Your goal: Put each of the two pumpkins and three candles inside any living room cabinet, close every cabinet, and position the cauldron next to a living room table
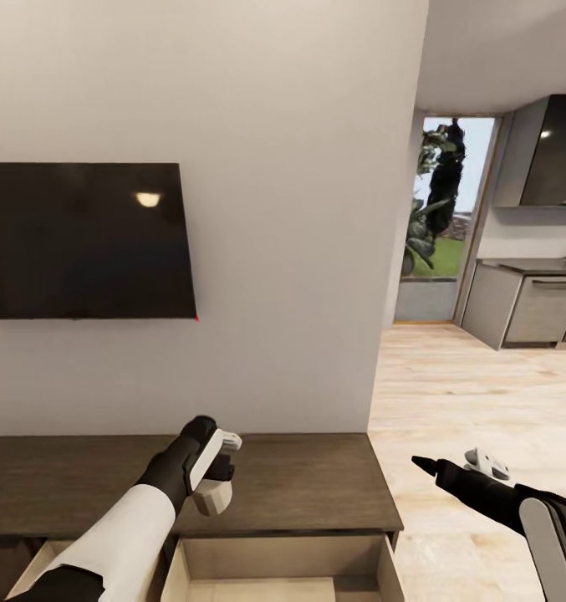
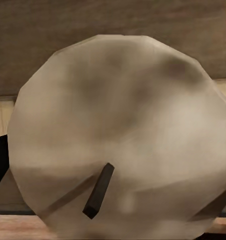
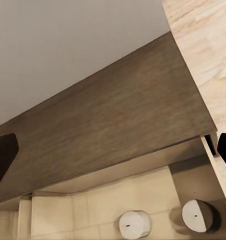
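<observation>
My left gripper [image 1: 216,478] hovers over the long dark brown cabinet [image 1: 316,485], shut on a pale stubby candle [image 1: 212,498]. In the left wrist view that candle [image 2: 118,135] looms close, its dark wick pointing at the camera. Below it a cabinet drawer [image 1: 283,568] stands pulled open, showing a light-wood interior. In the right wrist view two more candles [image 3: 134,224] [image 3: 196,215] stand upright inside that open drawer [image 3: 93,210]. My right gripper [image 1: 454,462] hangs open beside the cabinet's right end, above the floor.
A black TV [image 1: 82,242] is mounted on the white wall above the cabinet. A second drawer [image 1: 40,560] is open at the left. Light wood floor [image 1: 466,401] runs right toward grey kitchen units [image 1: 533,309] and a glass door with a plant [image 1: 437,209].
</observation>
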